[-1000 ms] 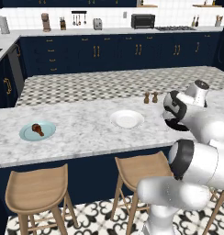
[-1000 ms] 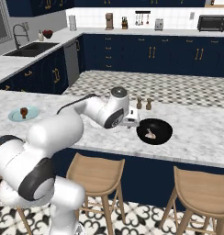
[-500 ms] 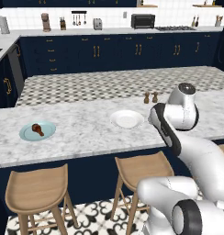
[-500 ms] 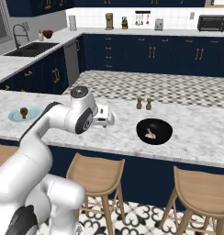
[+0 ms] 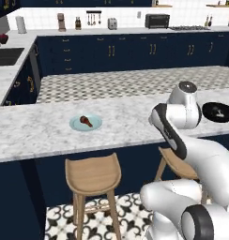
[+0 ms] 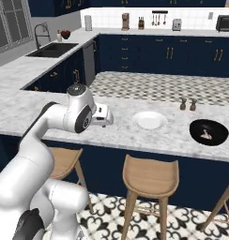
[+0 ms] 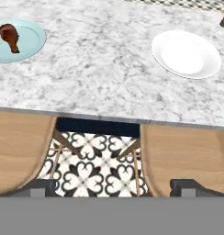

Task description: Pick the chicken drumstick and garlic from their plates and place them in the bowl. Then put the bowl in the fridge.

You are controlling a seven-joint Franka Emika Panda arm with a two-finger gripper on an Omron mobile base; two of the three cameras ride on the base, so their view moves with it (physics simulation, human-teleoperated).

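Arm (image 5: pixel 191 159): glossy white shell, thick rounded tubular links swelling into bulbous joint housings. Dark grey to black bands at the joints; one black curved seam runs along a link in the left base view. Round grey cap tops the uppermost joint housing. Black ring with a grey centre on the lowest joint, at the bottom of the left base view. Hand: small white boxy block with dark detailing, seen in the right base view. Gripper (image 7: pixel 112 186): two small dark grey finger tips, blocky, set wide apart.
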